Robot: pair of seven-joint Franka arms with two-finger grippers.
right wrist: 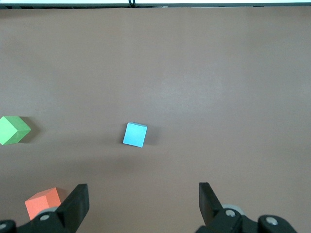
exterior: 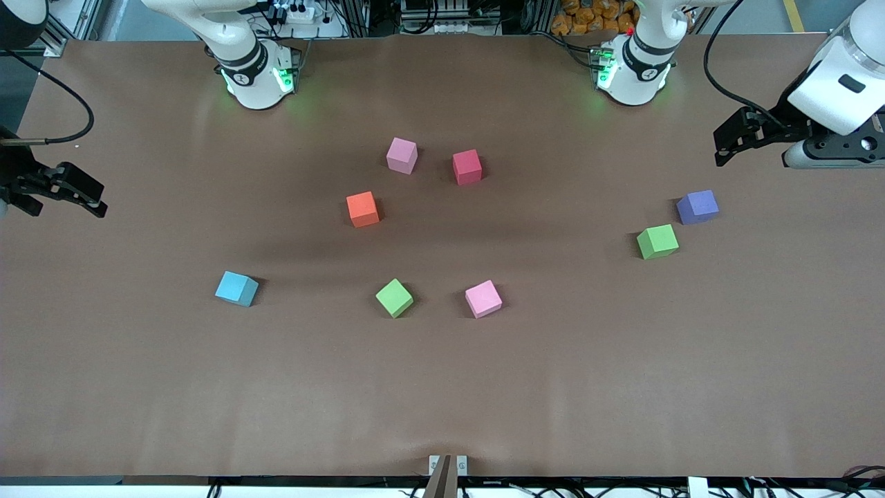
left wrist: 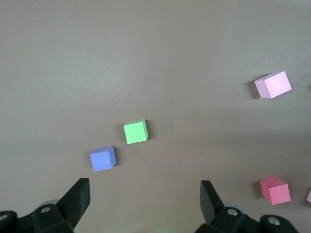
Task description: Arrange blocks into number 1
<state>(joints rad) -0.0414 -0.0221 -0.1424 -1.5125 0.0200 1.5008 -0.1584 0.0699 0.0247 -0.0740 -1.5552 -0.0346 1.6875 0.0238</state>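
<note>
Eight foam blocks lie scattered on the brown table. A light pink block (exterior: 402, 155) and a red block (exterior: 467, 167) sit nearest the arm bases, with an orange block (exterior: 363, 209) a little nearer the front camera. Closer still lie a light blue block (exterior: 236, 288), a green block (exterior: 394, 297) and a pink block (exterior: 483, 299). A purple block (exterior: 697, 207) and a second green block (exterior: 657, 241) lie toward the left arm's end. My left gripper (exterior: 720, 146) hangs open and empty near the purple block (left wrist: 102, 158). My right gripper (exterior: 97, 199) hangs open and empty at the right arm's end; its wrist view shows the light blue block (right wrist: 135, 134).
Both arm bases (exterior: 256, 76) (exterior: 632, 69) stand along the table's edge farthest from the front camera. A small metal clamp (exterior: 448, 465) sits at the table's front edge. Bare brown table (exterior: 442, 387) stretches between the blocks and that edge.
</note>
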